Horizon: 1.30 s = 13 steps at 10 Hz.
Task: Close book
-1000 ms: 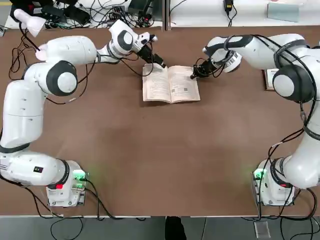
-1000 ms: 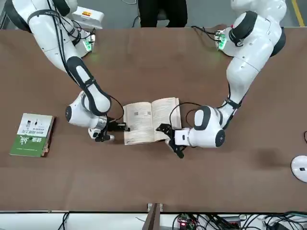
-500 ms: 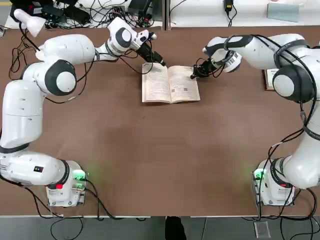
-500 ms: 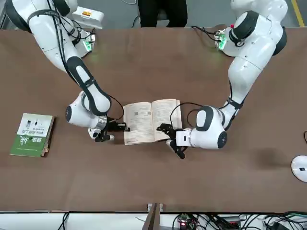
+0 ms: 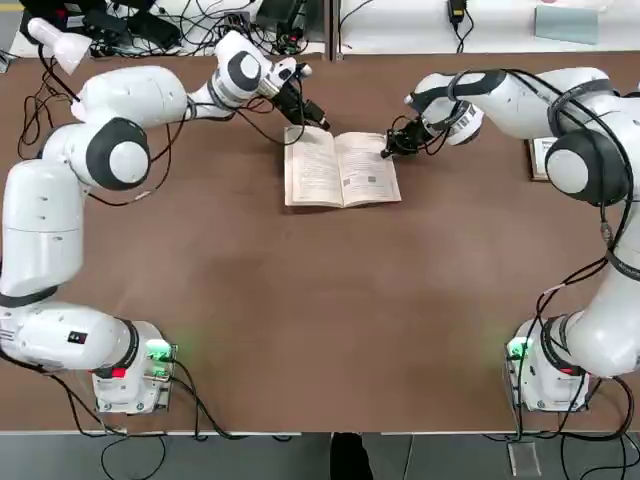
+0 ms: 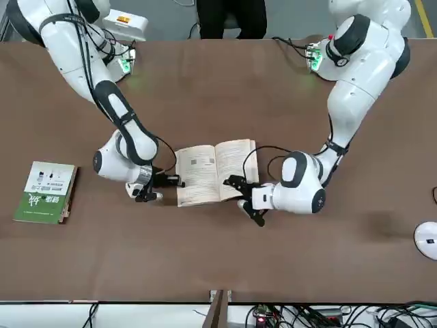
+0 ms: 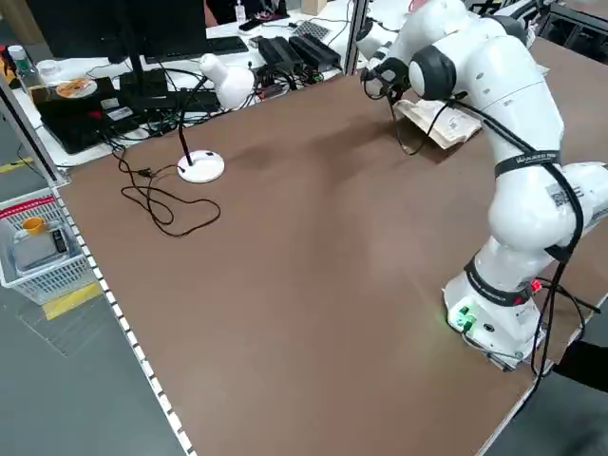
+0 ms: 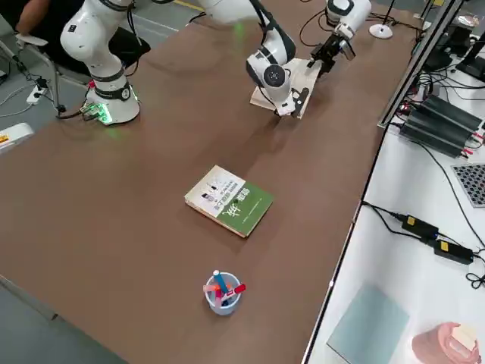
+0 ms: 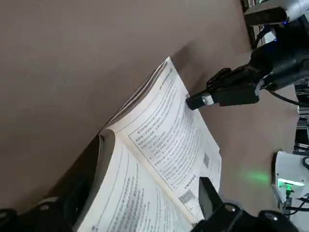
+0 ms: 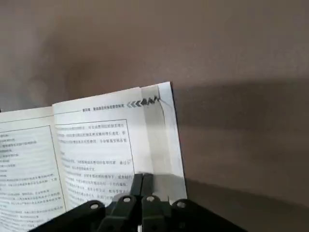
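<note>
Book [image 5: 345,180] lies open, text pages up, on the far half of the table [image 5: 330,300], roughly mid-width, spine running approx. toward the robot. Both arms reach over to it, one per side. L gripper [image 9: 140,188]: at the far end of the L page, fingers open wide, part of the book showing btwn them, no grip on it. One finger is over the page side, the other out past the edge; can't tell if either touches paper, view's poor there. R gripper [image 10: 143,176]: fingers closed together, nothing btwn them, tips at the outer margin of the R page; contact w/ paper unclear. Green-and-white book [image 8: 229,201] is shut, flat on the table, well apart on the robot's R. Pen cup [image 8: 223,294] w/ markers is on that side too, near the green-and-white one. Lamp base [image 7: 200,167] sits on the L side, cable loose beside it. Person [image 6: 232,17] in dark trousers is at the robot's side of the table, btwn the arm bases.
</note>
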Motion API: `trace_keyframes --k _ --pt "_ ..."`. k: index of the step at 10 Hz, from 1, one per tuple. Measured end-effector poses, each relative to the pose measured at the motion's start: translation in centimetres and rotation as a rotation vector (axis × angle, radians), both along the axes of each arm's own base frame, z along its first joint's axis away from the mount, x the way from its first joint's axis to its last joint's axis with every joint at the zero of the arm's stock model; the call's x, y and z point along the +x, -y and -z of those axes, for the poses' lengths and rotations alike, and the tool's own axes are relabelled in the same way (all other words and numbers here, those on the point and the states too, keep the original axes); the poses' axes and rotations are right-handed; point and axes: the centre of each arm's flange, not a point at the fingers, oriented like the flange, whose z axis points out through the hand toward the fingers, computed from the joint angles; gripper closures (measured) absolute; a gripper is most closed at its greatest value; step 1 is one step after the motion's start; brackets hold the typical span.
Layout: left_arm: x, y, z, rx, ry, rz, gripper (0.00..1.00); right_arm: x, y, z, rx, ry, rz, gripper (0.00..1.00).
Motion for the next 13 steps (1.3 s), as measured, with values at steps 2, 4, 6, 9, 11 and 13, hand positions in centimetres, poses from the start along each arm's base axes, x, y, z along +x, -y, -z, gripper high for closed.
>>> trace_keyframes --k 2,4,6,9,11,13 --pt "0.0 0.0 -0.6 -0.014 -0.025 -0.016 0.00 0.0 0.0 0.0 0.000 0.000 0.000 0.97" --pt "0.0 0.0 -1.1 -0.024 -0.051 -0.029 0.00 0.0 0.0 0.0 0.000 0.000 0.000 0.97" --pt "0.0 0.1 -1.5 -0.029 -0.076 -0.044 0.00 0.0 0.0 0.0 0.000 0.000 0.000 0.97" --pt "-0.1 0.6 -2.4 -0.047 -0.102 -0.061 0.00 0.0 0.0 0.0 0.000 0.000 0.000 0.97" --pt "-0.1 0.6 -2.6 -0.049 -0.113 -0.059 0.00 0.0 0.0 0.0 0.000 0.000 0.000 0.97" --pt "0.1 -0.1 -2.9 -0.052 -0.130 -0.046 0.00 0.0 0.0 0.0 0.000 0.001 0.001 0.97"
